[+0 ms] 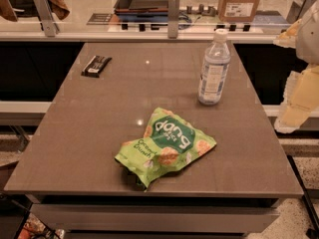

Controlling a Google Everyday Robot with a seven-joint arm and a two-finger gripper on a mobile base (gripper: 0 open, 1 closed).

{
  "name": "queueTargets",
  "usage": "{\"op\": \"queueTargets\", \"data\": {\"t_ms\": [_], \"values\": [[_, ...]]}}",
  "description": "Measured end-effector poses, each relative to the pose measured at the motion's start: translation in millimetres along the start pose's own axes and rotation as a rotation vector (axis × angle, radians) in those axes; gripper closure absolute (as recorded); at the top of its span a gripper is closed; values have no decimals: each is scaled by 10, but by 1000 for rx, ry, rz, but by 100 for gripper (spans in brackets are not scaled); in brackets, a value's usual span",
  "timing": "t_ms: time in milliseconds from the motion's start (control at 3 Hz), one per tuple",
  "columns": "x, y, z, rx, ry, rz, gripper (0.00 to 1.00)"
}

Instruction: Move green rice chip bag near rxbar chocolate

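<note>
The green rice chip bag [166,146] lies crumpled near the front middle of the brown table [89,133], with its "dang" logo facing up. The rxbar chocolate [96,65] is a small flat black bar at the table's far left. The two lie well apart, with bare tabletop between them. My gripper [293,114], pale and partly cut off by the frame, hangs at the right edge of the view, beyond the table's right side and above table height. It is to the right of the bag and holds nothing that I can see.
A clear water bottle [214,68] with a white cap stands upright at the table's back right, between the bag and the gripper. A glass rail with metal posts [173,14] runs behind the table. A cardboard box [239,1] sits beyond it.
</note>
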State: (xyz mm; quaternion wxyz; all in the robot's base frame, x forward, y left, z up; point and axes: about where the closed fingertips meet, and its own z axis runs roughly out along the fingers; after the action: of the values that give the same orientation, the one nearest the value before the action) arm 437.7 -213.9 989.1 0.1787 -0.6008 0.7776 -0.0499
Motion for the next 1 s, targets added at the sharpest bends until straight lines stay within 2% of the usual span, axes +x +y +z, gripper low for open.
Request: {"op": "queueTargets", "data": {"t_ms": [333, 667, 1000], "values": [[0, 0, 0, 0, 0, 0, 0], [-24, 28, -13, 26, -21, -29, 0], [-68, 117, 102, 46, -83, -106, 0]]}}
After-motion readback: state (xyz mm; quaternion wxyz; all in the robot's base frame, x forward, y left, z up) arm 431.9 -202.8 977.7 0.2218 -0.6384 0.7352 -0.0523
